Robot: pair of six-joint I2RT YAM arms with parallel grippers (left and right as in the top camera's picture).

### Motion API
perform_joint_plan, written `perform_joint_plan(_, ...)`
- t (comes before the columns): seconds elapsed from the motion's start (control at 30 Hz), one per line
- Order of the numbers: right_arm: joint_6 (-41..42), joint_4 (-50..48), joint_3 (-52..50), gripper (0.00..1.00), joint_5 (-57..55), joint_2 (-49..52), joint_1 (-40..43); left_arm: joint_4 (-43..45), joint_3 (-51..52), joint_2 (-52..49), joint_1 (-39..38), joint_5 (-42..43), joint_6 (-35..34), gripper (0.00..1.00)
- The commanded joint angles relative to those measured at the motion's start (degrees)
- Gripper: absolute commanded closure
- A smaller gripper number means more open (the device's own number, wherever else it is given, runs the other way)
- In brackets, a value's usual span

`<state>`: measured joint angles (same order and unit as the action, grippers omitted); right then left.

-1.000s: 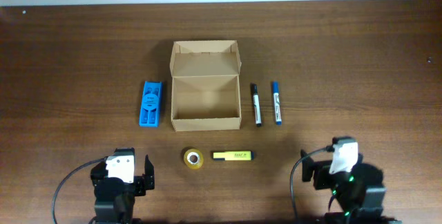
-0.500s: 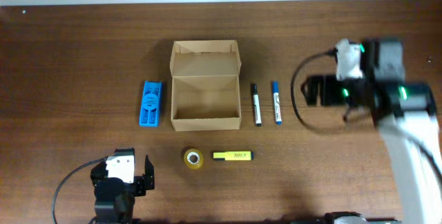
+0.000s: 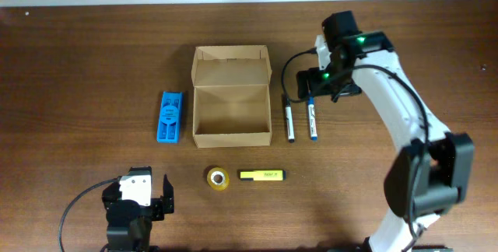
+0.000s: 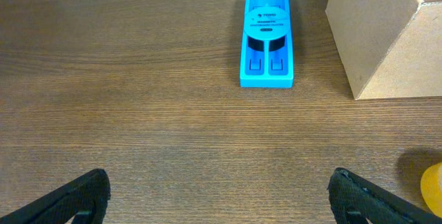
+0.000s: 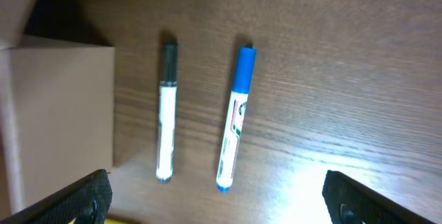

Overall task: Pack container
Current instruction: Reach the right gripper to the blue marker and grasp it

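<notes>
The container (image 3: 232,138) sits open in the middle of the worktop (image 3: 93,57), with a blue plastic piece (image 3: 170,116) to its left and a black marker (image 3: 289,118) and a blue marker (image 3: 312,116) to its right. The right fingers (image 5: 79,195) hang spread and empty above both markers. The left fingers (image 4: 76,196), also spread, hold nothing near the front edge.

— Where does the top camera look from?
— Straight down over the whole surface (image 3: 93,50), from far off. The left wrist sits low, facing forward at the blue plastic piece (image 4: 267,48) and a corner of the container (image 4: 376,37).
— And the right wrist?
— Higher, looking down close on the black marker (image 5: 166,110) and blue marker (image 5: 235,120). The top view shows all those too.
</notes>
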<state>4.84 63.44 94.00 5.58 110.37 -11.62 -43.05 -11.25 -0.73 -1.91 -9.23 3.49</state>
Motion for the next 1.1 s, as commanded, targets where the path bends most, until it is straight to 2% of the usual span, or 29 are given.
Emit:
perform_joint_plan(0.0,3.6,0.1,1.2,0.01,-1.6,3.9,0.0,0.0,0.3,0.4,-0.3,0.4,0.9,0.0)
perform_joint_plan(0.13,11.2,0.0,1.1,0.0,-2.6,8.3,0.0,0.0,0.3,0.4,-0.3,0.4,0.9,0.0)
perform_joint_plan(0.3,15.4,0.0,1.0,0.07,-2.7,12.9,-0.2,0.0,0.3,0.4,-0.3,0.4,0.9,0.01)
perform_joint_plan(0.37,15.6,0.0,1.0,0.08,-3.0,14.1,-0.3,0.0,0.3,0.4,-0.3,0.4,0.9,0.0)
perform_joint_plan(0.77,16.0,-2.8,-2.0,0.33,-5.7,15.2,-0.4,0.0,0.3,0.4,-0.3,0.4,0.9,0.0)
perform_joint_plan(1.0,12.7,-4.8,-6.2,0.39,-6.3,15.3,-0.6,0.0,0.3,0.4,-0.3,0.4,0.9,0.0)
perform_joint_plan(1.07,11.5,-5.0,-6.6,0.47,-6.3,15.4,-0.8,0.0,0.3,0.4,-0.3,0.4,0.9,0.0)
